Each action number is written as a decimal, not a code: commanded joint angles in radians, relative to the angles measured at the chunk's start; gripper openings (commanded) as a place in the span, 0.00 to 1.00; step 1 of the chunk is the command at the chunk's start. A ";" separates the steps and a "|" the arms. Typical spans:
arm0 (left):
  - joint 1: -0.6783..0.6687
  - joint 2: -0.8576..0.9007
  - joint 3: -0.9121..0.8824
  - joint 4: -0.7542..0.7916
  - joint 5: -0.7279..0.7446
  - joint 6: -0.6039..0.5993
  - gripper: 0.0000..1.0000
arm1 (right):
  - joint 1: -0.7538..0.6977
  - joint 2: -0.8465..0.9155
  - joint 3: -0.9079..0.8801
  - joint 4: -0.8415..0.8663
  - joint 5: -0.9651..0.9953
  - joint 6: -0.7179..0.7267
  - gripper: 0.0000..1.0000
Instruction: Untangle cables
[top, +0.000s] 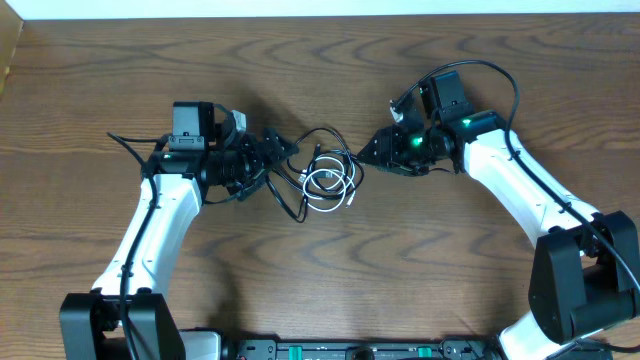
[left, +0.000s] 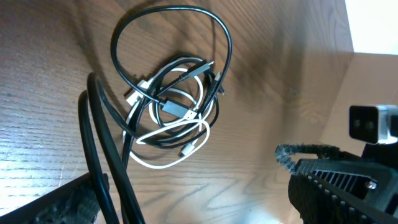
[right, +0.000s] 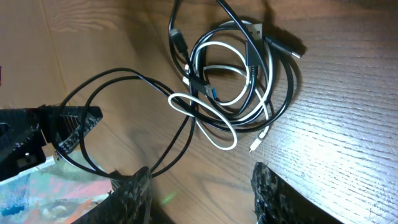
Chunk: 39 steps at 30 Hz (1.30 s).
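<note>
The cables (top: 328, 180) lie in one small tangle on the wooden table, black cords coiled round a white one. In the left wrist view the tangle (left: 174, 106) sits ahead of my left gripper (left: 199, 205), which is open wide. Two black strands (left: 102, 168) run past its left finger (left: 62, 205). My right gripper (right: 202, 193) is open over bare wood, just short of the tangle (right: 230, 74). A black loop (right: 130, 70) trails from the bundle to its left finger (right: 134, 193). In the overhead view the left gripper (top: 272, 152) and right gripper (top: 372, 150) flank the tangle.
The table's far edge (top: 320, 12) runs along the top of the overhead view, with a cardboard edge (top: 8, 55) at the far left. The left arm's gripper (right: 43, 134) shows dark at the left of the right wrist view, close to the black loop.
</note>
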 joint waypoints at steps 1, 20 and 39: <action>-0.002 0.002 0.018 0.005 0.011 -0.023 0.98 | 0.014 -0.014 0.010 -0.017 0.001 -0.019 0.49; -0.042 -0.023 0.078 -0.006 0.046 -0.053 0.07 | 0.014 -0.014 0.010 -0.035 0.016 -0.052 0.57; -0.224 -0.114 0.184 0.087 -0.094 -0.042 0.32 | 0.020 -0.014 0.010 0.006 -0.143 -0.130 0.44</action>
